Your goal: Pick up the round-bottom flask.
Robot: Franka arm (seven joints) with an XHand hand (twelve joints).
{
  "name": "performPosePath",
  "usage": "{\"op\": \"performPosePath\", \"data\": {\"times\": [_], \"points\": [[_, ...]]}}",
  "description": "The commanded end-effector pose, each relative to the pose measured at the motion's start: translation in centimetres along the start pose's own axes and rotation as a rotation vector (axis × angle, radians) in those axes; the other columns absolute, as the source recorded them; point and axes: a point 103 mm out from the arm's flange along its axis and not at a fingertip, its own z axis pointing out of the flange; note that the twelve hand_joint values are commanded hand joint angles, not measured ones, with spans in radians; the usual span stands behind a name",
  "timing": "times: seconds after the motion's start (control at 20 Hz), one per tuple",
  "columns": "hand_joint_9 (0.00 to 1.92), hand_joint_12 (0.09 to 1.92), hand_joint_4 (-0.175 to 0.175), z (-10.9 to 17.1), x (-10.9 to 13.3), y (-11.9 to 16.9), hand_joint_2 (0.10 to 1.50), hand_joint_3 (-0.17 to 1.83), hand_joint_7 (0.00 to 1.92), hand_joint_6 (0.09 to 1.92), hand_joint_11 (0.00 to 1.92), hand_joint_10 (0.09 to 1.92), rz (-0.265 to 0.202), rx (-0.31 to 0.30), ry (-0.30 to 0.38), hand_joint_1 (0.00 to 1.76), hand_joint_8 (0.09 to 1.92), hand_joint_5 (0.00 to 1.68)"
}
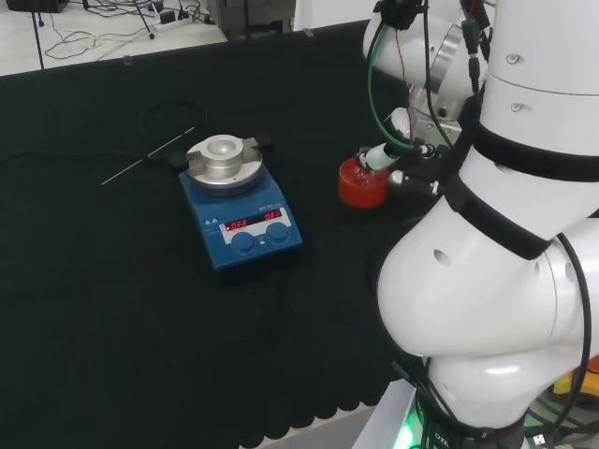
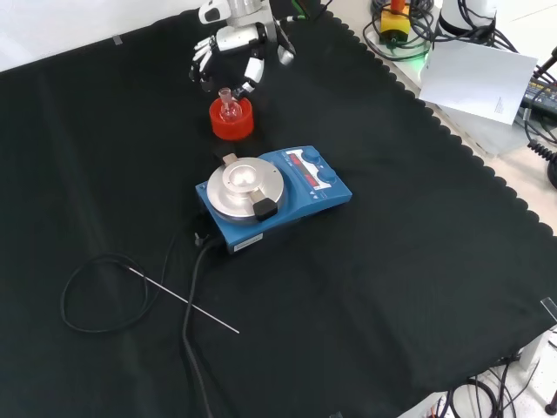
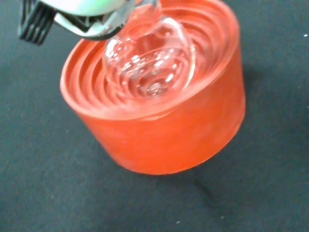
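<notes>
A small clear round-bottom flask (image 2: 228,106) sits upright in a red ribbed ring stand (image 2: 231,122) on the black cloth. In the wrist view its glass bulb (image 3: 150,63) rests in the stand's hollow (image 3: 159,125). The hand (image 2: 231,50) hangs just above and behind the flask in the front view. Its fingers (image 2: 202,68) are spread to either side of the neck with a gap showing. In the head view the hand (image 1: 404,161) is at the right side of the stand (image 1: 363,183); the flask is hard to make out there.
A blue hotplate stirrer (image 2: 274,187) with a round metal top stands close in front of the stand. Its black cable (image 2: 187,305) loops over the cloth, crossed by a thin metal rod (image 2: 183,300). A sheet of paper (image 2: 477,80) lies off the cloth's right edge.
</notes>
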Motion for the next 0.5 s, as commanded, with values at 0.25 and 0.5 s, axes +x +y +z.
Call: {"op": "performPosePath", "data": {"times": [0.25,0.5], "points": [[0.54,1.39,-0.073,0.5,1.1,-0.3,0.62,0.59,0.35,0.82,0.19,0.69,-0.023,0.010,0.006,0.87,0.75,0.75],[0.54,1.39,-0.073,1.4,2.2,-0.6,0.62,0.59,0.35,0.83,0.19,0.69,-0.013,-0.002,-0.026,0.87,0.75,0.75]]}}
